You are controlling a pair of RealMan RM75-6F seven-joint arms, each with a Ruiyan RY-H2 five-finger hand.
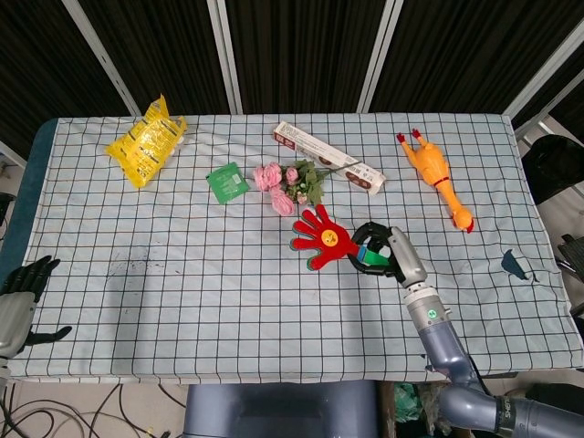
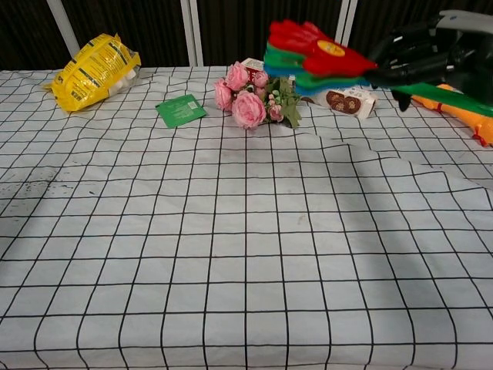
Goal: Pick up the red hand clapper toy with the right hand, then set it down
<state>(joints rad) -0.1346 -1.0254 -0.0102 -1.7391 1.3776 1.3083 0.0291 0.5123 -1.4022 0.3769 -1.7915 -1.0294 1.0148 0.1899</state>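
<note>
My right hand point(image 1: 388, 255) grips the green handle of the red hand clapper toy point(image 1: 321, 238) and holds it in the air above the table. In the chest view the clapper point(image 2: 316, 55) hangs well off the cloth, its red, green and blue palms pointing left, with the right hand point(image 2: 431, 54) at the upper right. My left hand point(image 1: 20, 297) hangs over the table's near left corner, holding nothing, fingers loosely apart.
Pink flowers point(image 1: 290, 185) and a long printed box point(image 1: 328, 157) lie just behind the clapper. A rubber chicken point(image 1: 436, 176) is at the right, a green packet point(image 1: 226, 181) and a yellow snack bag point(image 1: 146, 141) at the left. The checked cloth point(image 2: 231, 254) is rumpled near the right.
</note>
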